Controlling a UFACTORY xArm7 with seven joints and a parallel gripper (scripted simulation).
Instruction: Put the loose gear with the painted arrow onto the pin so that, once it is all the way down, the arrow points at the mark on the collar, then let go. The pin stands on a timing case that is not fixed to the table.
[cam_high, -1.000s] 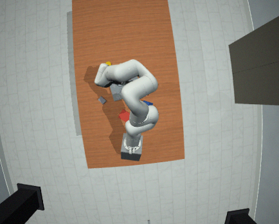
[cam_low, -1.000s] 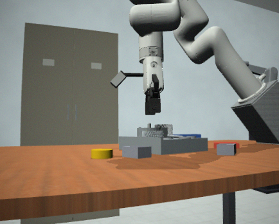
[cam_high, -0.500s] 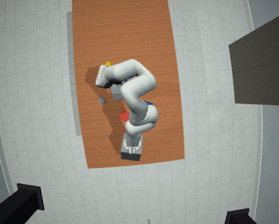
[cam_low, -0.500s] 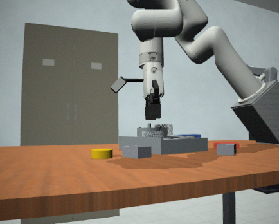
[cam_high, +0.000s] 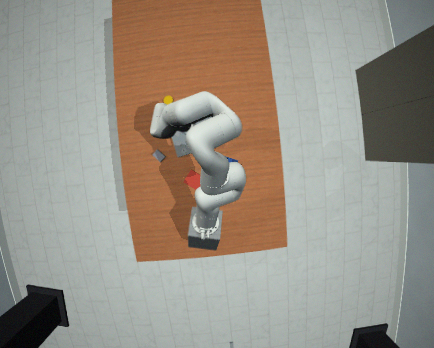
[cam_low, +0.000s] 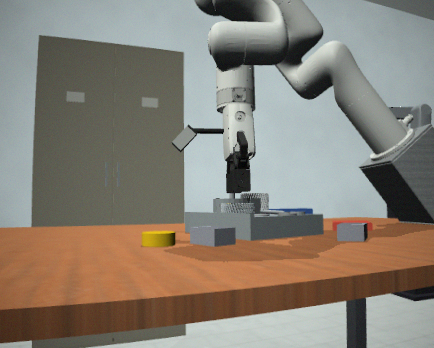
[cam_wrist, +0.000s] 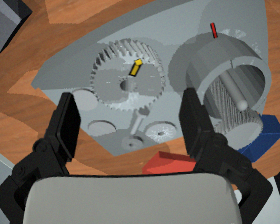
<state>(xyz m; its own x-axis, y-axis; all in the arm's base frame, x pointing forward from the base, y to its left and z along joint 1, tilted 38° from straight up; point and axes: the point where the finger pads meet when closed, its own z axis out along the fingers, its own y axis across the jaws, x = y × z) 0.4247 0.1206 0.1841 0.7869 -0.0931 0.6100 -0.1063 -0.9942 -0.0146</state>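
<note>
The loose gear (cam_wrist: 126, 77) is grey with a yellow arrow (cam_wrist: 135, 67) painted on it. It lies flat on the grey timing case, left of the collar (cam_wrist: 215, 66). The collar carries a red mark (cam_wrist: 214, 30) on its far rim. The pin (cam_wrist: 240, 93) stands inside the collar next to a toothed part. My gripper (cam_wrist: 128, 103) is open and empty, with a finger on each side of the gear and above it. In the side view the gripper (cam_low: 238, 187) hangs just over the gear (cam_low: 237, 205) on the case (cam_low: 255, 225).
A yellow disc (cam_low: 158, 238) and a grey block (cam_low: 212, 235) lie in front of the case. Another grey block (cam_low: 352, 231) and a red piece are to the right, with a blue piece (cam_low: 292, 211) behind. Small discs (cam_wrist: 134, 136) sit on the case's near corner.
</note>
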